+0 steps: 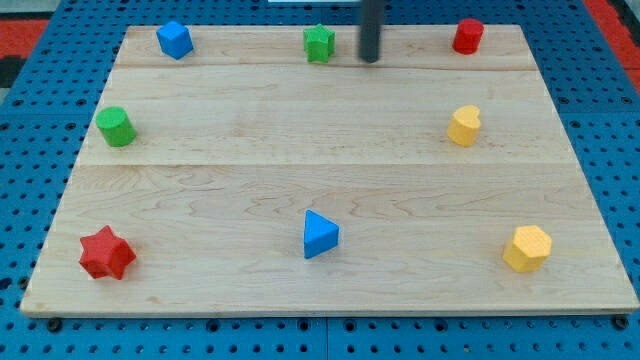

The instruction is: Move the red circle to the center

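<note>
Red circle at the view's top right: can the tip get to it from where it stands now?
Probably yes. My tip stands left of the red circle, with bare board between them; the green star sits on the tip's other side.

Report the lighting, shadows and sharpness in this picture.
Camera view: even, soft lighting with no glare on the wooden board; blocks like the blue triangle cast only faint shadows; the red circle is sharp; my tip looks slightly blurred.

Straight dark grey rod, smooth, cylindrical; my tip (371,60) blunt, flat-ended, unmarked.
</note>
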